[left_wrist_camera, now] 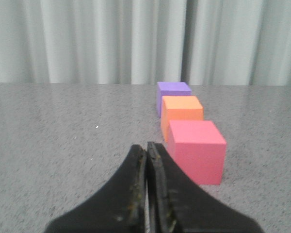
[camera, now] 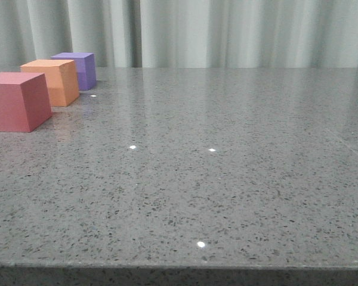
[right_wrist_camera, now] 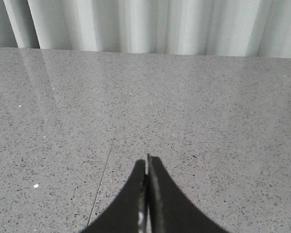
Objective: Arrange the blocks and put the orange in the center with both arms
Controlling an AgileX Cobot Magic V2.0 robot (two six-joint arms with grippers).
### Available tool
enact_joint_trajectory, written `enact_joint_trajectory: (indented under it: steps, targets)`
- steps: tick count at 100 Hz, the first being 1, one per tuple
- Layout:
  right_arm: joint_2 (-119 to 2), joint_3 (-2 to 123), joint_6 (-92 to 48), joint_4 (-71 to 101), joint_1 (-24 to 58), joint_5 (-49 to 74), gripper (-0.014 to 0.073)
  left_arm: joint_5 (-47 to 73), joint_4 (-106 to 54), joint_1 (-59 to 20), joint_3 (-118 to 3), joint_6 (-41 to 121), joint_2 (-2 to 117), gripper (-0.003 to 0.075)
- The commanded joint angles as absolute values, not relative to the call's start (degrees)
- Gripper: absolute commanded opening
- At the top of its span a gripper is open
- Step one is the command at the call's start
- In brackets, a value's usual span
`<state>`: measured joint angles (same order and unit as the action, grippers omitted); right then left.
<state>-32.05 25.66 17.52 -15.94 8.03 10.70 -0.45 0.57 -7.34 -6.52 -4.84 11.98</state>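
Front view: pink block (camera: 15, 100), orange block (camera: 52, 81) and purple block (camera: 77, 69) line the table's (camera: 227, 196) far left; the rest lies open. Left wrist: left gripper (left_wrist_camera: 147, 150) clenched, seemingly just beside pink. Right wrist: right gripper (right_wrist_camera: 146, 164) clenched above bare stone.

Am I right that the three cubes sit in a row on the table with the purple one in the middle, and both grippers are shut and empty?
Not quite: the orange cube is in the middle, between the pinkish-red cube and the purple cube, as the front view shows. The rest holds: they sit in a row, and the left gripper and right gripper are shut and empty.
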Motion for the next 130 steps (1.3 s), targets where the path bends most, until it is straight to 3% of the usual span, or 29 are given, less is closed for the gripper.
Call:
enact_joint_trajectory:
  steps: [1, 26, 130]
  targets:
    - [-31.97, 27.24, 17.37, -16.72, 7.54, 6.08, -0.011, -5.52, 0.61, -6.13, -5.17, -4.69, 9.06, -0.002]
    - [-31.97, 27.24, 17.37, -16.72, 7.54, 6.08, -0.011, -5.52, 0.61, -4.25, 2.16, -4.69, -2.6, -0.002]
    - [-31.92, 27.24, 17.37, -16.72, 7.54, 6.12, -0.011, -5.52, 4.76, -4.21, 2.59, -4.69, -2.16, -0.002]
